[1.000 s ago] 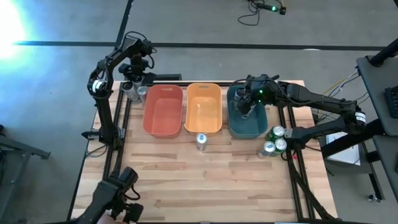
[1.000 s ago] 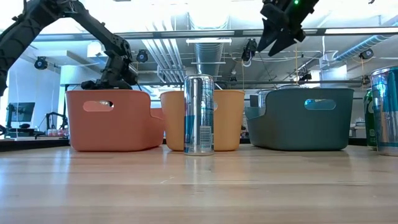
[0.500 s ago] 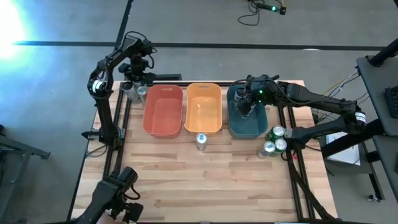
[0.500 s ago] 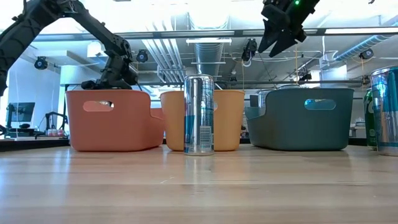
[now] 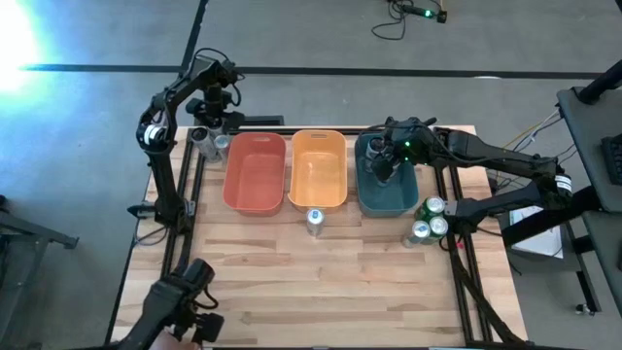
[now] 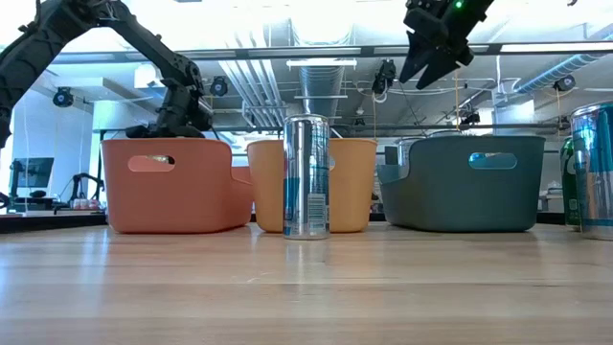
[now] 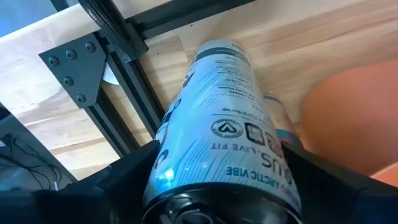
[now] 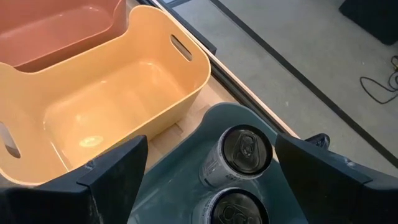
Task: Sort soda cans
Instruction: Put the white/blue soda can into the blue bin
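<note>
High view: three bins in a row, arms at the far table corners.

The left gripper point(image 5: 213, 119) sits by the far left table point(image 5: 321, 282) edge beside the red bin point(image 5: 255, 172), its jaws clamped on a blue-and-silver can point(image 7: 217, 149). The right gripper point(image 5: 385, 160) hangs over the teal bin point(image 5: 386, 201), jaws spread and empty above two dark cans point(image 8: 239, 152) inside. The orange bin point(image 5: 318, 170) stands between. One silver can point(image 5: 314, 220) stands alone just in front of it, and green cans point(image 5: 427, 220) cluster near the right edge, with bare wood across the near half.
</note>
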